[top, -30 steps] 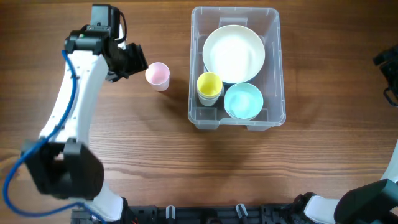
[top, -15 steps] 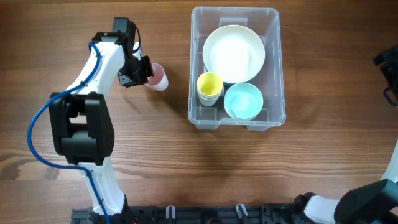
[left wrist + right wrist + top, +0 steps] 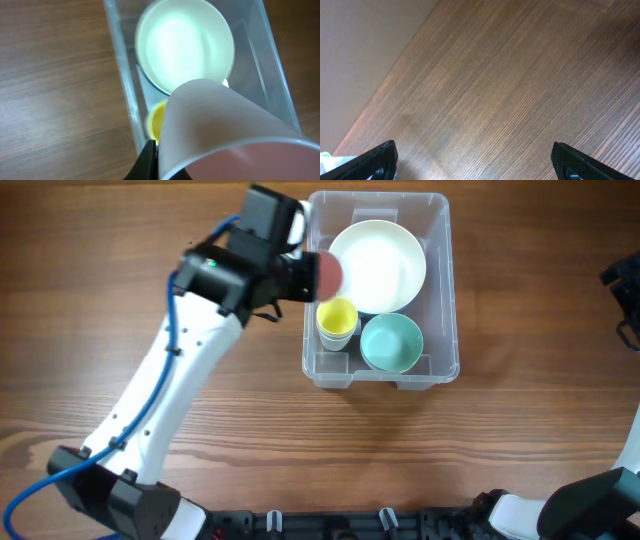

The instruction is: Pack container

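Looking down from overhead, we see the container point(image 3: 447, 290), a clear rectangular bin with rounded corners, standing on the wooden surface point(image 3: 250, 420) toward 1 o'clock from the middle of the view. Inside it a white bowl point(image 3: 377, 265) fills the 12 o'clock end, a teal bowl point(image 3: 391, 343) sits at the 5 o'clock corner, and a yellow cup point(image 3: 337, 318) stands upright at the 7 o'clock corner, just beside both bowls. The left arm point(image 3: 190, 370) reaches in from 7 o'clock, and the left jaws are clamped on a pink cup point(image 3: 330, 273), held tilted in the air above the bin's 9 o'clock wall and the white bowl's rim. From the left wrist the pink cup point(image 3: 225, 130) fills the foreground, with the yellow cup point(image 3: 156, 120) and white bowl point(image 3: 185, 42) below it. The right jaws stand wide apart, their fingers point(image 3: 380, 160) over bare wood, well away at 3 o'clock. We cannot read any writing on the bin.
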You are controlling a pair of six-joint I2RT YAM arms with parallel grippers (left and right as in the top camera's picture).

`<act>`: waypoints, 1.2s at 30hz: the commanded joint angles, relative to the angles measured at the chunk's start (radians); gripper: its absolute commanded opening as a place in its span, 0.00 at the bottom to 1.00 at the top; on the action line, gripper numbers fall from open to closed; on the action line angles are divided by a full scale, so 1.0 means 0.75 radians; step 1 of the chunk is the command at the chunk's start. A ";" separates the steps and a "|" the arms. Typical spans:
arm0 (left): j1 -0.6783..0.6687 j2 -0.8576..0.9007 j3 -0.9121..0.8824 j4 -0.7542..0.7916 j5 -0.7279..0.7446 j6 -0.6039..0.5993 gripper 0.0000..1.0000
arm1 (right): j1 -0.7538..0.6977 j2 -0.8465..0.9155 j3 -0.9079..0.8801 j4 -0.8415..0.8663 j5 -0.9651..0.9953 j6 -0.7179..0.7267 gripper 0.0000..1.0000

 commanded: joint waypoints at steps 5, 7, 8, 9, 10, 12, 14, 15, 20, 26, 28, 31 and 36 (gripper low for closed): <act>-0.077 0.196 0.003 -0.044 -0.084 0.032 0.21 | 0.005 0.006 0.007 0.003 -0.007 0.008 1.00; -0.070 0.194 0.005 -0.041 -0.091 0.032 0.76 | 0.005 0.006 0.007 0.003 -0.007 0.008 1.00; -0.054 0.177 0.011 -0.043 -0.106 0.021 1.00 | 0.005 0.006 0.007 0.003 -0.007 0.008 1.00; -0.031 0.153 0.020 -0.044 -0.117 0.007 1.00 | 0.005 0.006 0.007 0.003 -0.007 0.008 1.00; -0.005 0.128 0.027 -0.042 -0.148 -0.039 1.00 | 0.005 0.007 0.007 0.003 -0.007 0.008 1.00; 0.109 0.034 0.039 -0.034 -0.210 -0.089 1.00 | 0.005 0.007 0.007 0.003 -0.007 0.008 1.00; 0.190 -0.025 0.039 -0.032 -0.208 -0.114 1.00 | 0.005 0.006 0.007 0.003 -0.007 0.008 1.00; 0.214 -0.045 0.039 -0.038 -0.205 -0.125 1.00 | 0.005 0.006 0.007 0.003 -0.007 0.008 1.00; 0.237 -0.093 0.039 -0.189 0.057 -0.109 1.00 | 0.005 0.006 0.007 0.003 -0.007 0.008 1.00; 0.239 -0.093 0.039 -0.396 -0.056 -0.078 1.00 | 0.005 0.007 0.007 0.003 -0.007 0.008 1.00; 0.241 -0.093 0.039 -0.311 -0.074 -0.077 1.00 | 0.005 0.007 0.007 0.003 -0.007 0.008 1.00; 0.247 -0.093 0.039 -0.233 -0.114 -0.057 1.00 | 0.005 0.006 0.007 0.003 -0.007 0.008 1.00; 0.247 -0.190 0.037 0.024 -0.114 0.036 1.00 | 0.005 0.006 0.007 0.003 -0.007 0.008 1.00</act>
